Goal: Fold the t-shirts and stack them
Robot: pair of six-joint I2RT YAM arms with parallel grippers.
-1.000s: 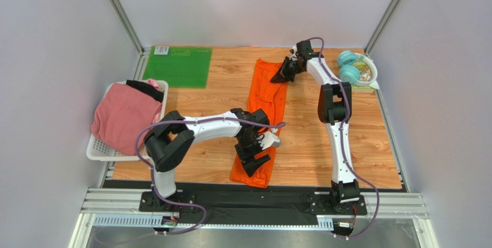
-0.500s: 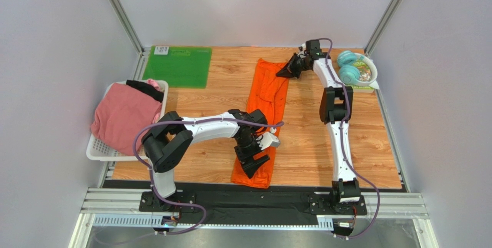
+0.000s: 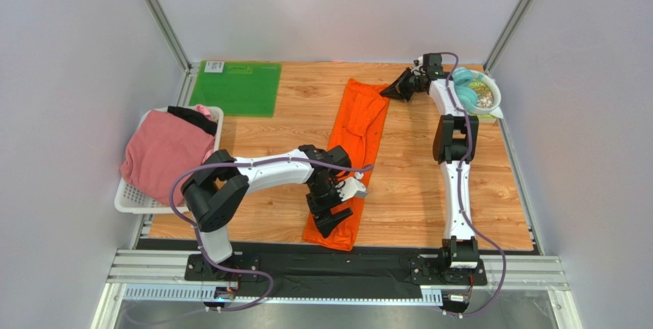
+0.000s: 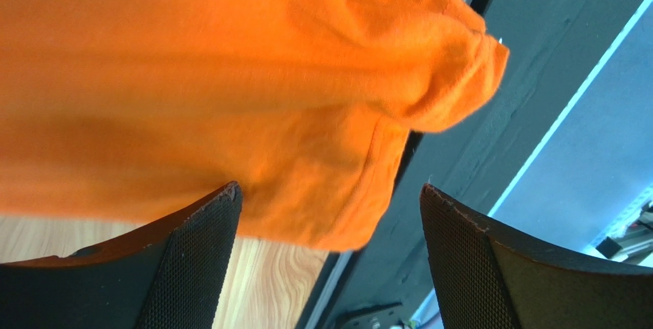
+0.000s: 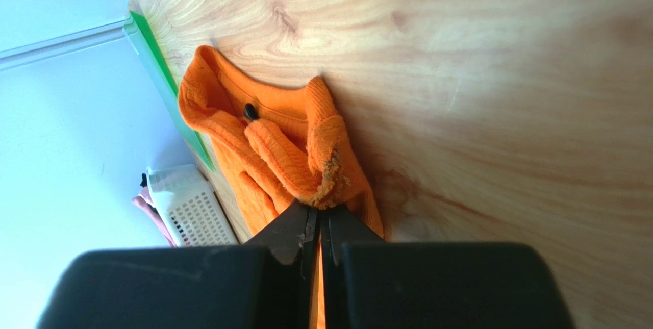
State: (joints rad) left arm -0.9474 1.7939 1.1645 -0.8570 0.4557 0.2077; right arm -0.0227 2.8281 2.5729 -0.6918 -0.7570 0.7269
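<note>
Our right end effector (image 3: 400, 92), seen from above, pinches the far corner of the orange t-shirt (image 3: 356, 145). Its long axis runs from there down to our left end effector (image 3: 331, 218), the nearer arm for the near hem. Left wrist: we stand wide open, hem just ahead in the gap. Right wrist: jaws clamped on cloth.

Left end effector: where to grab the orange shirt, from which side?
I'd pinch the near hem of the orange shirt, straight down from above: it lies flat, its folded edge right under the open left end effector. The right end effector grips the far corner.
</note>
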